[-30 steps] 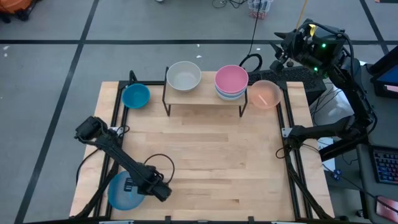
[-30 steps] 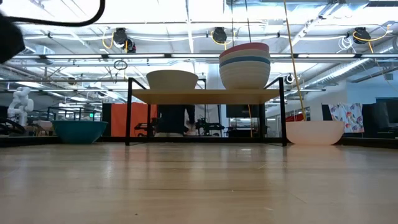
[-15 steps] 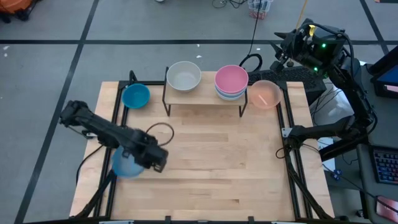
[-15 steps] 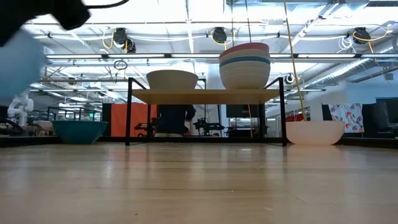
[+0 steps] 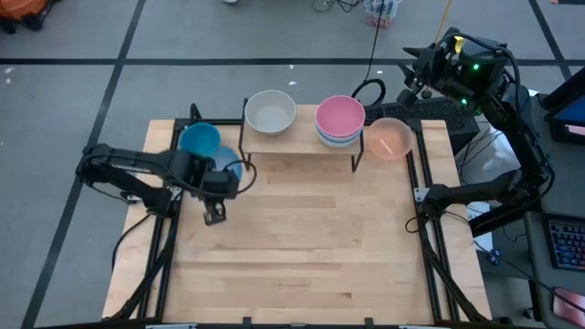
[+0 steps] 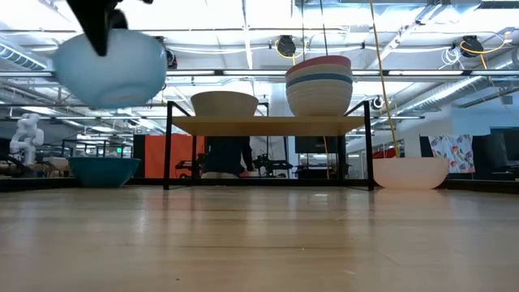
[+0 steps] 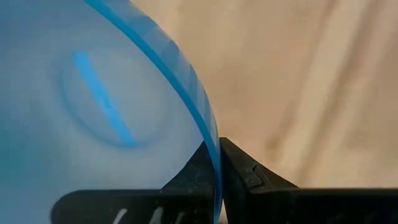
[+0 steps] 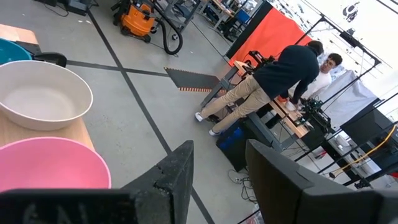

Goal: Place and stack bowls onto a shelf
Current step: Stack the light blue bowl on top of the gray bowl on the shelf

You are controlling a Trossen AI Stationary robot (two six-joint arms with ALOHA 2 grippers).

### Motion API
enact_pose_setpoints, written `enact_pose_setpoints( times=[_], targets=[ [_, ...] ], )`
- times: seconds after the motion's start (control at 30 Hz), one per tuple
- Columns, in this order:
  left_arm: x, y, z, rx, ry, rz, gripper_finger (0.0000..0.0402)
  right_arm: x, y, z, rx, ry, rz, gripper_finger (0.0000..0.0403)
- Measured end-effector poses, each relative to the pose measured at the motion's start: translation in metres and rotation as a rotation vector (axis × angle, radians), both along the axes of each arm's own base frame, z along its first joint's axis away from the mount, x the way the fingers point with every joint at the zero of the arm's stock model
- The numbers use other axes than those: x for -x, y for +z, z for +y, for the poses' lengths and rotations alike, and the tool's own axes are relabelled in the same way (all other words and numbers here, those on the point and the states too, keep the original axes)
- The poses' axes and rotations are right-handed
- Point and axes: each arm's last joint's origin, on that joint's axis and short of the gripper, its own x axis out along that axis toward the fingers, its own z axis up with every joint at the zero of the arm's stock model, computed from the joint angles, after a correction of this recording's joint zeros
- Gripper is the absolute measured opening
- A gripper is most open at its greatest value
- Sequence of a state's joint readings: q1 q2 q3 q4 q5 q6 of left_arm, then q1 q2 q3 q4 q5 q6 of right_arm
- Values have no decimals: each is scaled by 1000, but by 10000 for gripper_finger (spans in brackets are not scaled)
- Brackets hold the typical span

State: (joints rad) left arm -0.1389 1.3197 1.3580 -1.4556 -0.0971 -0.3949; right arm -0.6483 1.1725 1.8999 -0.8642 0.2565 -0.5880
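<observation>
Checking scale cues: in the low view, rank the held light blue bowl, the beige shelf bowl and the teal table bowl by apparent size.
1. light blue bowl, though nearer the camera, so unsure.
2-3. teal bowl and beige bowl look alike.

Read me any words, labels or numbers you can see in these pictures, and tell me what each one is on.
None can be read.
White marks on the left gripper body in its wrist view: cut off by the picture's edge, unreadable.
White marks on the right gripper body: likewise cut off.
</observation>
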Motion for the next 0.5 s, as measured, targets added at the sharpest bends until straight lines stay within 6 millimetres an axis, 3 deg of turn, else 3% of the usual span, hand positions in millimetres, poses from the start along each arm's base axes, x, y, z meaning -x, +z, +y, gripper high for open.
enact_pose_setpoints(
  times=[0.3, 0.5],
  targets=[
    [8, 60, 28, -405, -311, -60, 7, 0, 0, 0, -26, -9, -33, 141],
    [0, 75, 47, -558, -540, -44, 9, 0, 0, 0, -34, -11, -43, 141]
  ],
)
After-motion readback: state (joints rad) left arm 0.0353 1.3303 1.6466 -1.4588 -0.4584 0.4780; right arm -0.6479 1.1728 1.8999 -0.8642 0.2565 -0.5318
